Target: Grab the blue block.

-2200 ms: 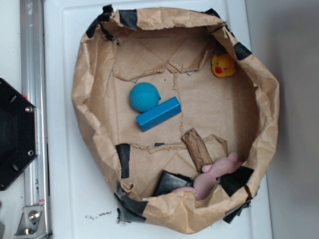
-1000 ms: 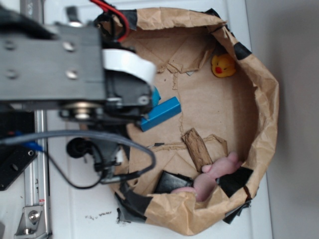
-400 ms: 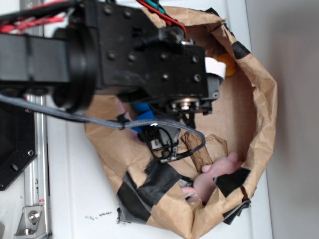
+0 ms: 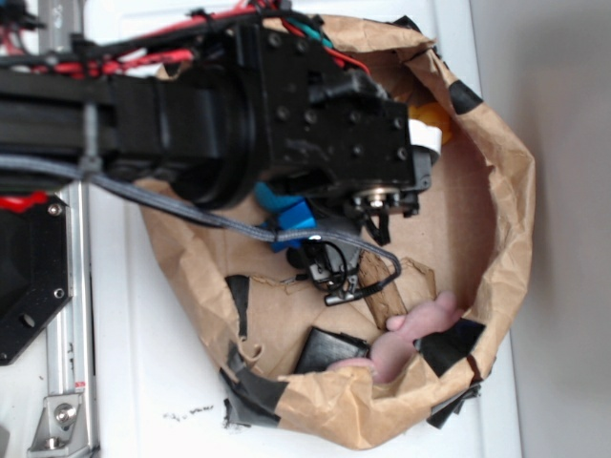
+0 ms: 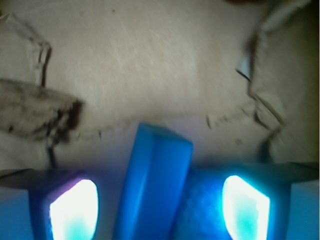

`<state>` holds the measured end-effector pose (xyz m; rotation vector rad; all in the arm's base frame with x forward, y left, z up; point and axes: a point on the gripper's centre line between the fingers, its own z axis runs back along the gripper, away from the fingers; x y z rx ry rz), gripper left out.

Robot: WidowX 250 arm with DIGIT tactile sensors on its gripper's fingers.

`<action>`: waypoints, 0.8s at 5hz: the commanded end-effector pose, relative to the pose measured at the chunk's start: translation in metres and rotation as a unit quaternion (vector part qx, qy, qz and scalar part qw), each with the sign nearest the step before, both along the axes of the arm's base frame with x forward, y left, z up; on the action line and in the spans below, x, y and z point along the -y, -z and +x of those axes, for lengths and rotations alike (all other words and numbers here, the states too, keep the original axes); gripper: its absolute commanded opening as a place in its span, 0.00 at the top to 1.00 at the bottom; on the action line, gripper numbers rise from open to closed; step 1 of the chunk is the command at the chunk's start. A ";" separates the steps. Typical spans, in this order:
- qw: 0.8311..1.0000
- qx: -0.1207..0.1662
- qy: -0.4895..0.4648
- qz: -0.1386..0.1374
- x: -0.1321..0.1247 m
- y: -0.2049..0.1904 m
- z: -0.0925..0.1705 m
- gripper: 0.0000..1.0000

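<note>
White tabletop [image 4: 143, 382] is mostly taken up by a crumpled brown paper nest [image 4: 511, 191], which is partly hidden under the black arm [image 4: 239, 114]. Inside, the blue block [image 5: 155, 185] is seen between the spread gripper [image 5: 160, 205] fingers [image 5: 72, 207], not pinched, with the teal ball [image 5: 200, 210] just beside it.

The black WidowX arm [image 4: 191, 124] reaches in from the left across the exterior view, red and grey cables running along it, wrist pointing down. In the wrist view its gripper [image 5: 159, 206] hangs spread apart, glowing fingertips [image 5: 74, 210] at either side of the frame's bottom edge.
</note>
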<state>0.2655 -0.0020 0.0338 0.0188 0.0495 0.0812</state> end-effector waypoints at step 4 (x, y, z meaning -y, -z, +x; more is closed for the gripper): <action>0.983 0.019 0.179 -0.026 0.039 0.017 -0.027 1.00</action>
